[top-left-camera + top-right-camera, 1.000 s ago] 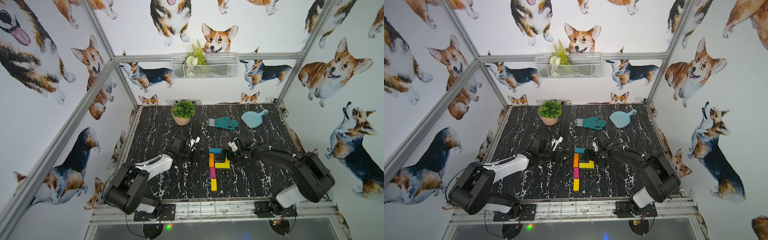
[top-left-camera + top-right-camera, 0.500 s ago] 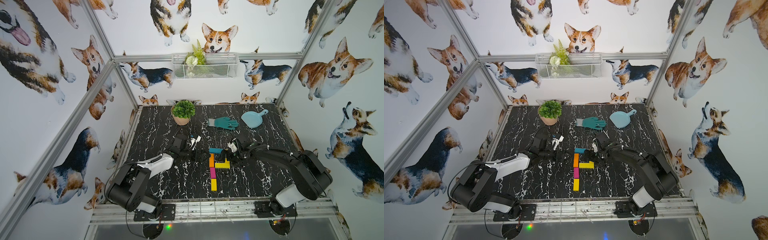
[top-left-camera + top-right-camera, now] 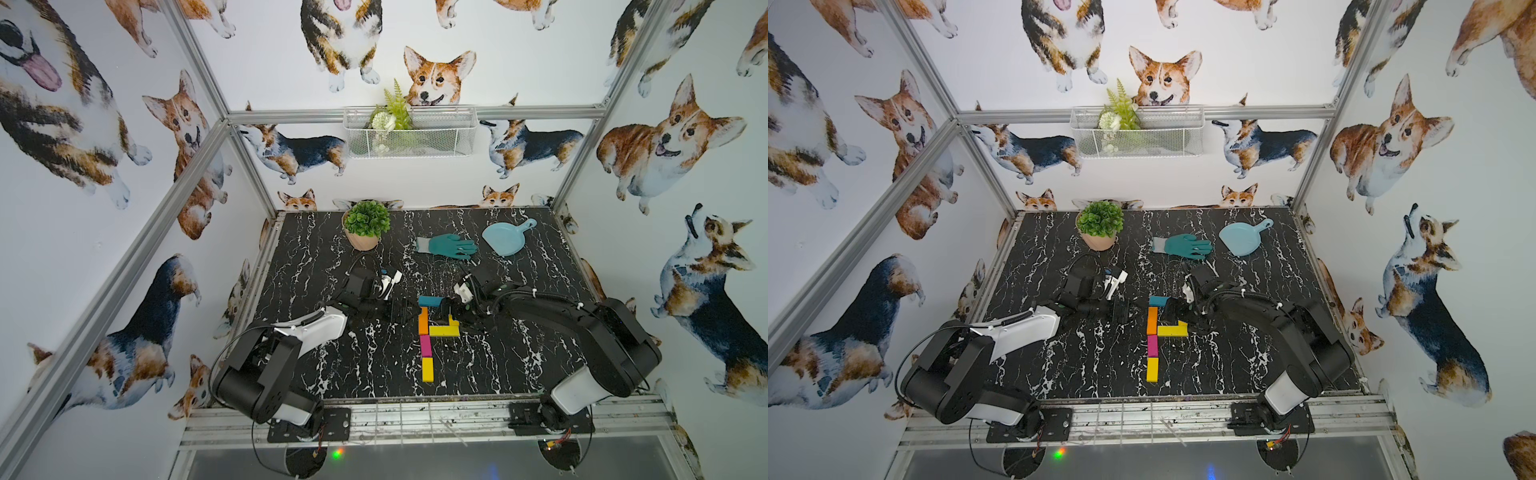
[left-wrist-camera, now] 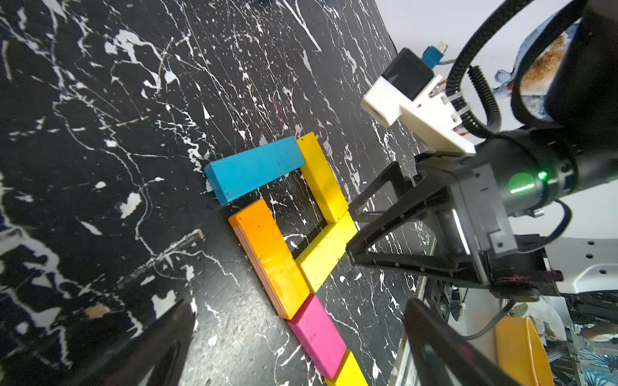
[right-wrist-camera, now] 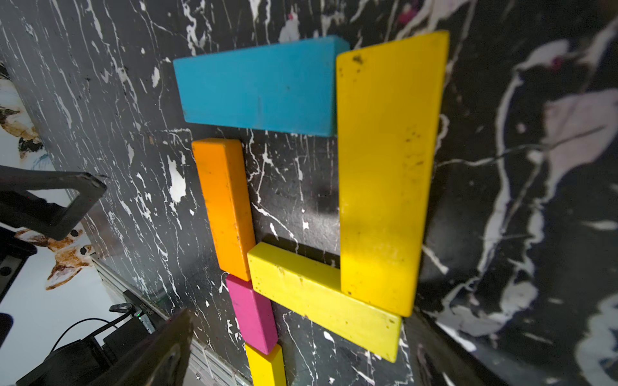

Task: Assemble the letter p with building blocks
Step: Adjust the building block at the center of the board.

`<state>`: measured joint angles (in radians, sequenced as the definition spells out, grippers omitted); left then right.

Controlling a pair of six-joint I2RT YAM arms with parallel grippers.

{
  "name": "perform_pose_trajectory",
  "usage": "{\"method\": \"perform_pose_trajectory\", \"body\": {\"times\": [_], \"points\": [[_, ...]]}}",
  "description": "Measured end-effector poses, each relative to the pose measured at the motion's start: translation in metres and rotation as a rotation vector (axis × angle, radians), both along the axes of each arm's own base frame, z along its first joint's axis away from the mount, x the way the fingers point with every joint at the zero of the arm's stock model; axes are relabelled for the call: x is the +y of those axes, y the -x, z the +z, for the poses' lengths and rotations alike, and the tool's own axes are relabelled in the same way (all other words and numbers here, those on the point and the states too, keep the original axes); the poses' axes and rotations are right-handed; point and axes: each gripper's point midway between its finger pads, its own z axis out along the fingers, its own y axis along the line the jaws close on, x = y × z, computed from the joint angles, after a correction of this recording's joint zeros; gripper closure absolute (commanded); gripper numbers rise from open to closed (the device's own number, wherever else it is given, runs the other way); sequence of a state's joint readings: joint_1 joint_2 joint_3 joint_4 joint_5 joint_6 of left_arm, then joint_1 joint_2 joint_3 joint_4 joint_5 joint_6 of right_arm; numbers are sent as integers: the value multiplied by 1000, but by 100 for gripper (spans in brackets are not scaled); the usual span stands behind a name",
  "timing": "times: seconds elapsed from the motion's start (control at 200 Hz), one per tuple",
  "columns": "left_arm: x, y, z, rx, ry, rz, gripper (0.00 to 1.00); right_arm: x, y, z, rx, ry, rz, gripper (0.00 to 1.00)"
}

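Observation:
The building blocks lie flat mid-table in a P shape. A stem of orange (image 3: 423, 321), magenta (image 3: 425, 346) and yellow (image 3: 427, 369) blocks runs toward the front. A teal-blue block (image 3: 430, 301) caps it. Two yellow blocks (image 5: 384, 173) (image 5: 321, 297) close the loop. My left gripper (image 3: 401, 311) rests open just left of the stem, holding nothing. My right gripper (image 3: 451, 309) hangs open over the loop's right side and hides part of it in both top views. In the wrist views both the left gripper (image 4: 299, 304) and the right gripper (image 5: 301, 320) show wide, empty jaws.
A potted plant (image 3: 366, 226), a teal glove (image 3: 451, 245) and a light-blue toy pan (image 3: 505, 237) sit along the back of the black marble table (image 3: 519, 353). A wire basket (image 3: 409, 131) hangs on the back wall. Metal rails edge the table front.

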<state>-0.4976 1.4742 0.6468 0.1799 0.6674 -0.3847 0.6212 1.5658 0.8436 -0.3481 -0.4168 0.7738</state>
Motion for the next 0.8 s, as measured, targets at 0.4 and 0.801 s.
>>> {"method": "perform_pose_trajectory", "body": {"times": [0.4, 0.801], "points": [[0, -1, 0, -3, -3, 3, 0, 1, -2, 4, -3, -2, -10, 0], [39, -46, 67, -272, -100, 233, 0, -31, -36, 86, -311, 56, -34, 0]]}}
